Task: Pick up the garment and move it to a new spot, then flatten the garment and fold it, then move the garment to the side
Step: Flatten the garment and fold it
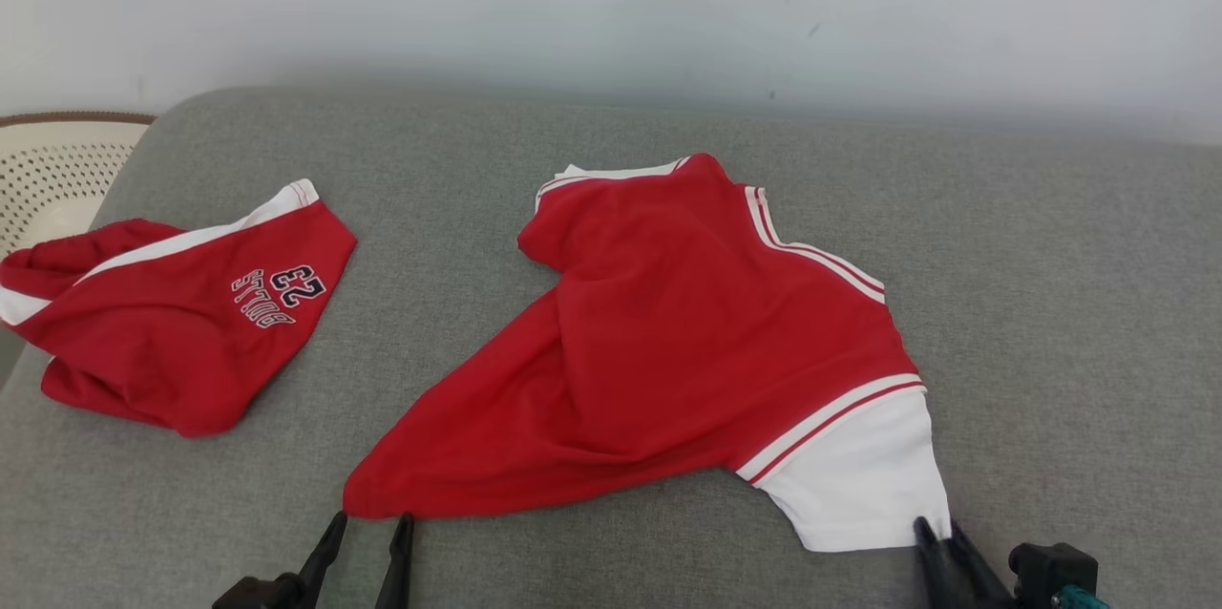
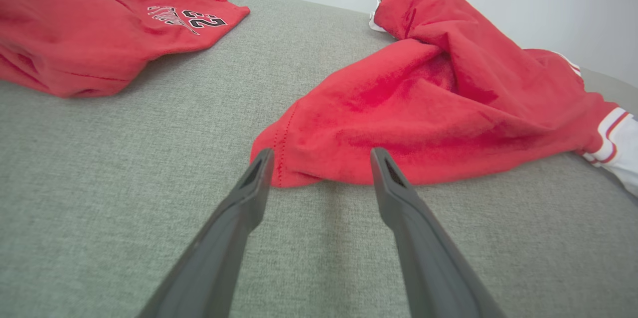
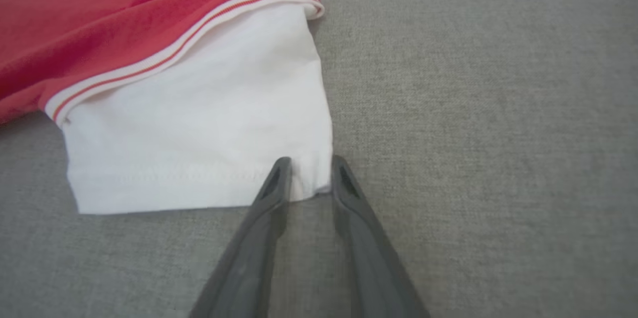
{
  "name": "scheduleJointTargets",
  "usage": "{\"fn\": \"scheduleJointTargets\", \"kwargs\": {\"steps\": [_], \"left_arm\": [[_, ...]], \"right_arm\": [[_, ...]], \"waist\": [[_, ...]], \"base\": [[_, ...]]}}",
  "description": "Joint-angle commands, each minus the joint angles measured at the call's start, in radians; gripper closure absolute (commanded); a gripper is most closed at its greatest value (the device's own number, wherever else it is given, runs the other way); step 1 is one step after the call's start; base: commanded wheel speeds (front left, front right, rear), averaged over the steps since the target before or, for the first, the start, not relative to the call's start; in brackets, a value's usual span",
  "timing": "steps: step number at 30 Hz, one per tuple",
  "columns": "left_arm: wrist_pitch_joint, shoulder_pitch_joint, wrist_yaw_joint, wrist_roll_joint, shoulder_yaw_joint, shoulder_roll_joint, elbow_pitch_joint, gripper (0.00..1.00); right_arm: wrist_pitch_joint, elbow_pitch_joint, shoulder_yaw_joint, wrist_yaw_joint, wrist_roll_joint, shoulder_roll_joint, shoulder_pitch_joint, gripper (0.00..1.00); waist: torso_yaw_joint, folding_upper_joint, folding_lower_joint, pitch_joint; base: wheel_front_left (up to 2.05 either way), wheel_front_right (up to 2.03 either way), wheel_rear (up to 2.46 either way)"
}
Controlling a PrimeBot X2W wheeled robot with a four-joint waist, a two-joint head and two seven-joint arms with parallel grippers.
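At the near edge, the shirt's [image 1: 687, 332] corner [image 1: 368, 494] was faced by the open left gripper [image 1: 372, 521], its sleeve [image 1: 859, 485] straddled by the half-open right gripper [image 1: 937, 528].

The red garment [image 1: 668, 342] is being overlooked from the head and framed low, close, from both wrists.

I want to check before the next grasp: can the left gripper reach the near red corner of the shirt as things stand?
Probably yes. The left gripper is open, its tips right at the red corner of the shirt, which lies flat on the grey cushion with nothing between.
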Motion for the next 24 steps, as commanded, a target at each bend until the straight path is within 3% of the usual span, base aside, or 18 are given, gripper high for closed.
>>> {"fn": "scheduleJointTargets", "kwargs": {"steps": [1,2,3,12,19,20,21,22,24], "left_arm": [[-0.001,0.015,-0.003,-0.001,0.001,0.000,-0.003,0.00],[-0.001,0.013,-0.003,-0.001,0.002,0.000,-0.004,0.00],[-0.001,0.008,-0.002,-0.002,0.002,0.000,-0.007,0.00],[-0.001,0.008,0.006,-0.011,-0.007,0.000,-0.024,0.00],[-0.001,-0.014,0.007,-0.032,-0.019,0.000,-0.023,0.00],[-0.001,-0.024,0.006,-0.032,-0.027,0.000,-0.021,0.00],[-0.001,-0.037,0.005,-0.034,-0.030,0.000,-0.021,0.00],[-0.001,-0.052,0.004,-0.033,-0.038,0.000,-0.019,0.00],[-0.001,-0.084,0.002,-0.028,-0.051,0.000,-0.004,0.00]], "right_arm": [[0.008,0.020,0.008,-0.001,0.005,0.007,0.000,0.82],[0.008,0.024,0.006,-0.001,0.006,0.005,-0.003,0.97],[0.008,0.033,-0.005,-0.001,0.006,0.002,-0.009,1.00],[0.004,-0.016,-0.139,-0.001,-0.047,-0.020,0.033,1.00],[0.005,-0.016,-0.182,-0.001,-0.059,-0.025,0.090,1.00],[0.005,-0.020,-0.194,-0.001,-0.059,-0.023,0.094,0.79],[0.005,-0.030,-0.205,-0.001,-0.063,-0.019,0.098,0.20],[0.004,-0.042,-0.218,-0.001,-0.066,-0.015,0.102,0.00],[0.004,-0.071,-0.239,-0.001,-0.079,-0.016,0.105,0.00]], "waist": [[0.006,0.0000,0.0000,0.008],[0.006,0.0000,0.0000,0.010],[0.005,0.0000,0.0000,0.012],[-0.029,0.0000,0.0000,0.000],[-0.072,0.0000,0.0000,-0.009],[-0.079,0.0000,0.0000,-0.008],[-0.087,0.0000,0.0000,-0.006],[-0.093,0.0000,0.0000,-0.004],[-0.108,0.0000,0.0000,0.005]], "base": [[0.00,0.00,0.00],[0.00,0.00,0.00],[0.00,0.00,0.00],[0.00,0.00,0.00],[0.00,0.00,0.00],[0.00,0.00,0.00],[0.00,0.00,0.00],[0.00,0.00,0.00],[0.00,0.00,0.00]]}}
